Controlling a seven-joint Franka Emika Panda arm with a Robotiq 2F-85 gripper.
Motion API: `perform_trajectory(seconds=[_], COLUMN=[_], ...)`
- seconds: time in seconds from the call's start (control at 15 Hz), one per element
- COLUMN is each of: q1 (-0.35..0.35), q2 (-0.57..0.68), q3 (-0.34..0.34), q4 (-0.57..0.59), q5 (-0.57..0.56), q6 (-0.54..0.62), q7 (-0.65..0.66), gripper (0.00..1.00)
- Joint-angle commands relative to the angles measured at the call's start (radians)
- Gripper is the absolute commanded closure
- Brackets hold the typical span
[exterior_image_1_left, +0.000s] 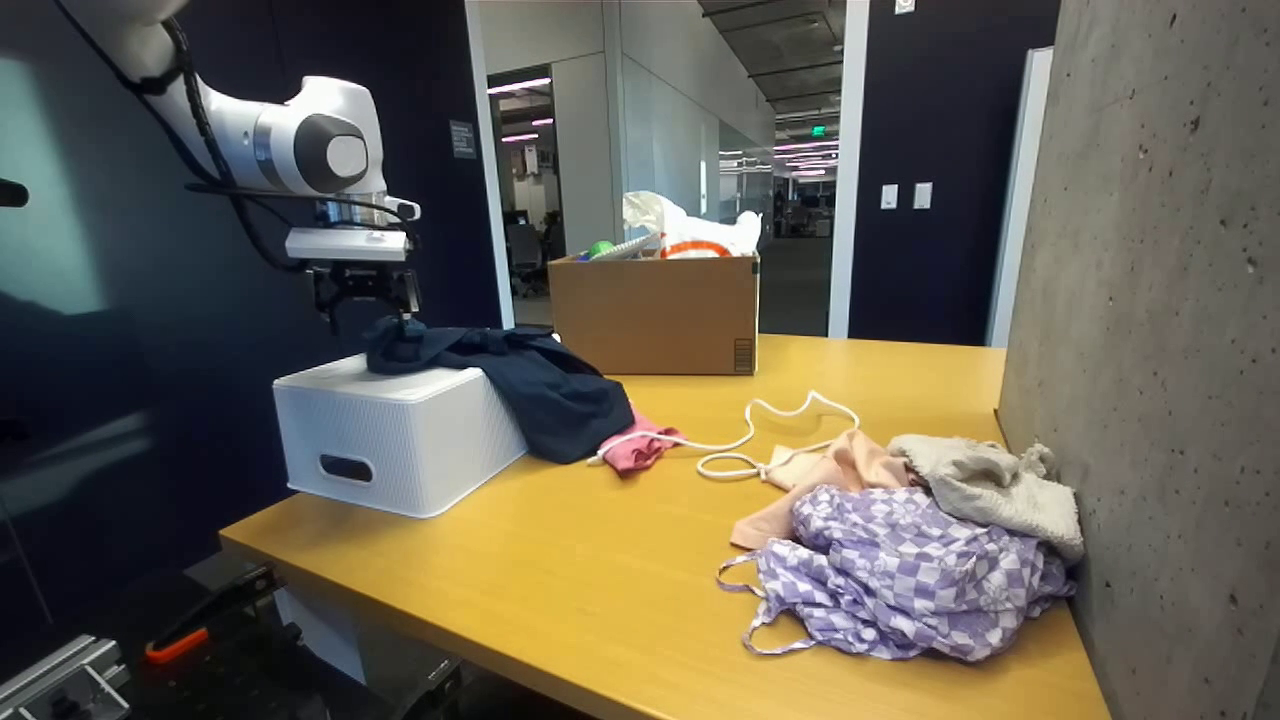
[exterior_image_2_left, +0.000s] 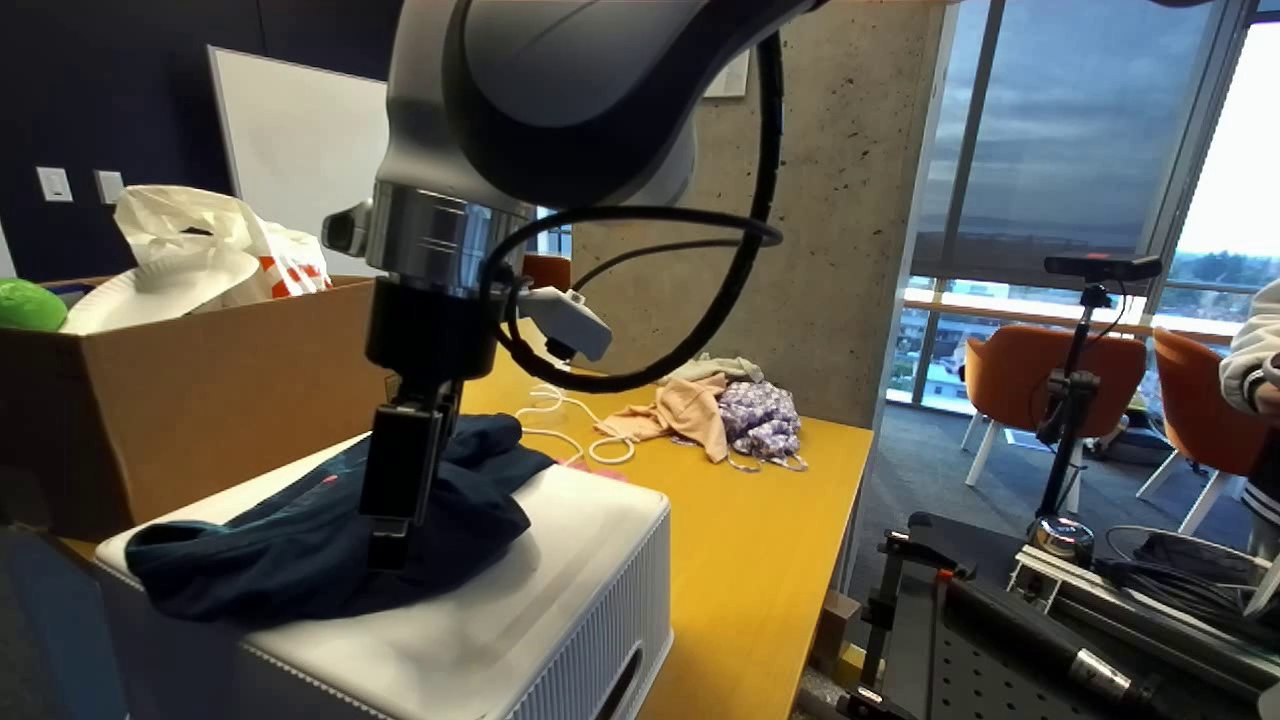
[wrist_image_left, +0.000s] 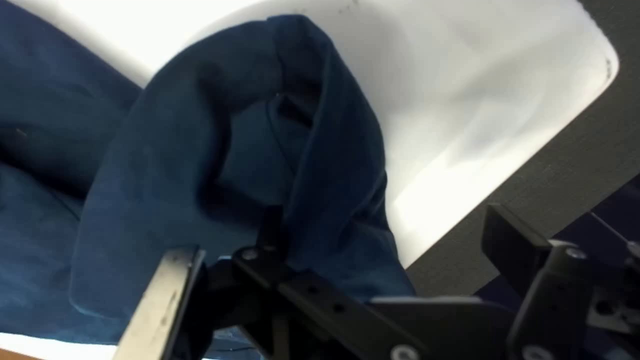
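Note:
My gripper (exterior_image_1_left: 369, 320) is open above a white ribbed box (exterior_image_1_left: 345, 430), its fingers pointing down. One finger reaches into or against a fold of a dark navy cloth (exterior_image_1_left: 560, 390); the other stands free past the cloth. In the wrist view the gripper (wrist_image_left: 390, 230) has its fingers wide apart, the left one at the navy cloth (wrist_image_left: 150, 175). The cloth lies bunched on the box top (wrist_image_left: 450, 75) and hangs over one side to the table. In an exterior view the near finger (exterior_image_2_left: 388, 545) hides part of the cloth (exterior_image_2_left: 300, 550).
A cardboard box (exterior_image_1_left: 650, 315) with white bags stands behind. A pink cloth (exterior_image_1_left: 640, 447) and white cord (exterior_image_1_left: 735, 447) lie beside the navy cloth. A peach cloth (exterior_image_1_left: 850, 465), purple checkered garment (exterior_image_1_left: 910, 570) and beige knit cloth (exterior_image_1_left: 990, 485) lie by the concrete wall (exterior_image_1_left: 1160, 300).

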Motion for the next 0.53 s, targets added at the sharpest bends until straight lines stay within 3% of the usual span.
perform_trajectory(seconds=[0.0, 0.33, 0.47], q1=[-0.012, -0.021, -0.024], q2=[0.002, 0.013, 0.013], q3=[0.038, 0.048, 0.050], q4=[0.024, 0.024, 0.022], q5=[0.010, 0.014, 0.017], q6=[0.010, 0.012, 0.012], q7=[-0.023, -0.026, -0.026], gripper=[0.00, 0.00, 0.26])
